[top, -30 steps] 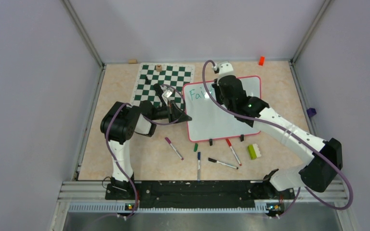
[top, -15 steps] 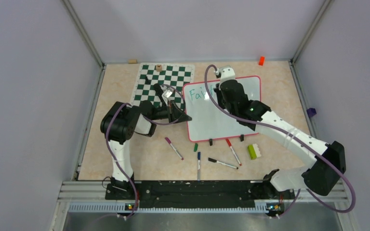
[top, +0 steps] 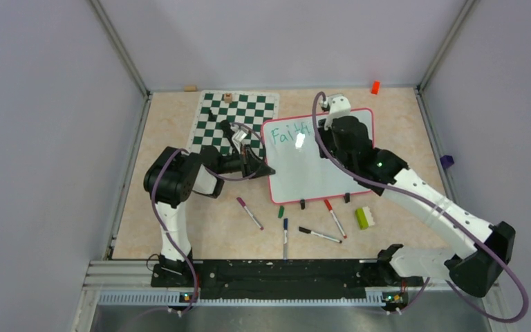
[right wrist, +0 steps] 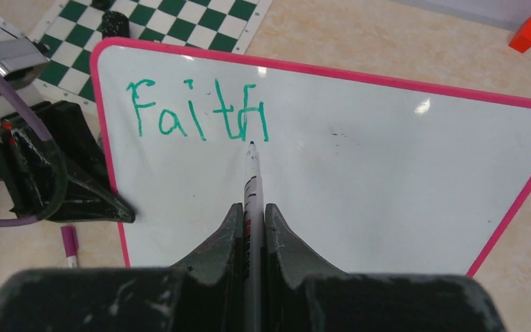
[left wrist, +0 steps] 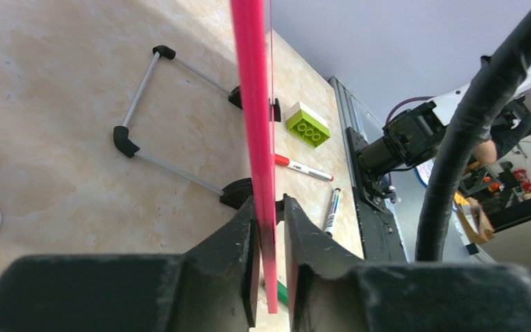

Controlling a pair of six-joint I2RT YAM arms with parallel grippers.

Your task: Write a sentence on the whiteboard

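One whiteboard, one chess mat at 11 o'clock, four loose markers at 6 o'clock (a fifth marker sits in the right gripper), one lime brick, one orange block at 1 o'clock

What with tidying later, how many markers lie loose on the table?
4: purple, blue, black and red, all in front of the whiteboard; a fifth marker sits in the right claw.

Plain lavender-grey panel walls enclose a beige marbled tabletop.
Silver metal corner posts rise at the back corners; a black slotted rail runs along the near edge.
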